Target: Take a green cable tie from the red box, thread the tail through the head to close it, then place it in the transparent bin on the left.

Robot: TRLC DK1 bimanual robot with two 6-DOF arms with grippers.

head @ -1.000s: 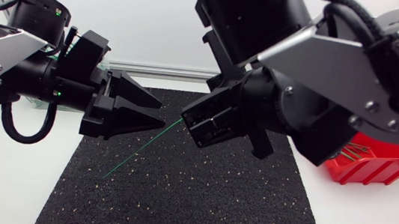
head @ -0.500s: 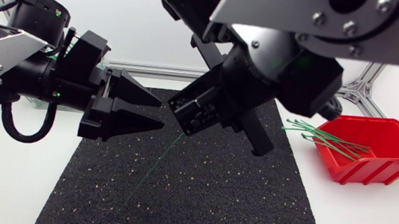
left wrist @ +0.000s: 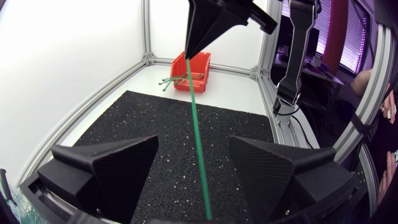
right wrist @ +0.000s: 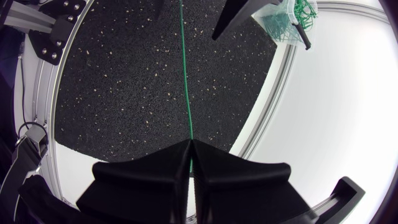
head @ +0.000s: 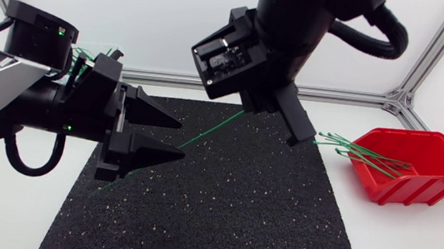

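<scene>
My right gripper (head: 249,111) hangs over the mat's far middle, shut on one end of a straight green cable tie (head: 170,152). In the right wrist view its fingers (right wrist: 168,165) press together on the tie (right wrist: 185,81), which runs out ahead of them. The tie slants down to the left and passes between the spread fingers of my left gripper (head: 180,136). In the left wrist view the tie (left wrist: 198,137) lies in the gap and touches neither finger (left wrist: 109,168). The red box (head: 425,177) at the right holds several more green ties (head: 362,149).
A black speckled mat (head: 228,217) covers the table's middle. The transparent bin (right wrist: 287,15) with green ties inside stands at the far left behind my left arm. Aluminium frame rails (head: 177,78) run along the table's edges.
My right gripper has turned, staying almost in place. The tie it holds now runs between my left gripper's fingers. My left gripper has shifted slightly down.
</scene>
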